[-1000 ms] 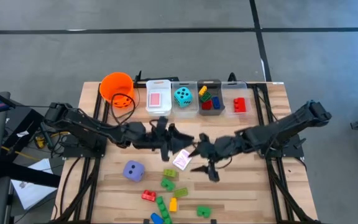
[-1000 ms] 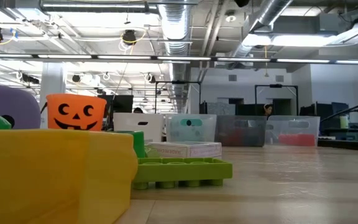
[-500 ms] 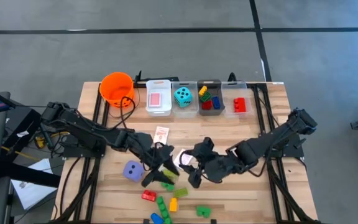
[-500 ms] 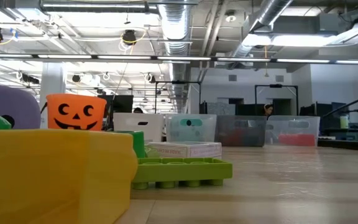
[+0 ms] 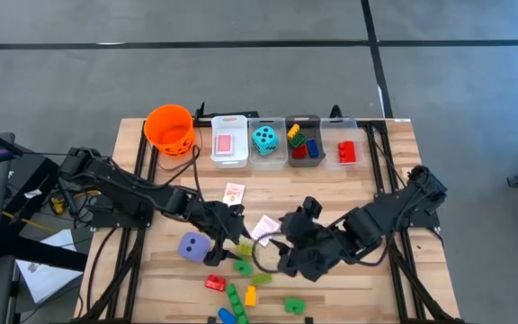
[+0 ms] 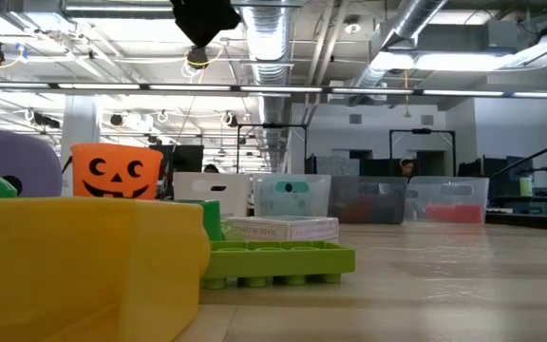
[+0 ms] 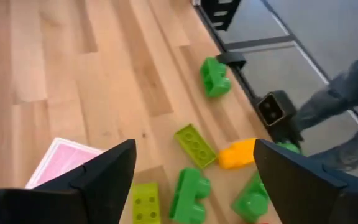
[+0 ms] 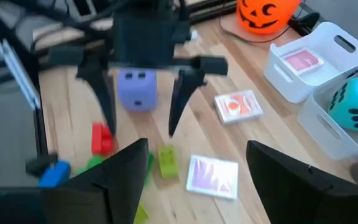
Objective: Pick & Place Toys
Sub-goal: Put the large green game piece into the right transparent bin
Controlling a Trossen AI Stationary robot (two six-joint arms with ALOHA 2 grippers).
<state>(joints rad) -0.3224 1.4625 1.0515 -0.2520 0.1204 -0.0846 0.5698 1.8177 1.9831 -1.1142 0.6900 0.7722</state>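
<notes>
Right, left tool (image 5: 227, 249) hangs w/ fingers spread over the scattered small plastic bricks, nothing pinched. Directly under it sits the small lime-green plastic brick (image 8: 166, 161), w/ the pink-backed playing card (image 8: 212, 176) just beside. I'd drop straight down & straddle only that brick, keeping clear of the card edge. Right tool (image 5: 288, 255) waits nearby over the wooden desk (image 5: 367, 180), also spread & empty.
</notes>
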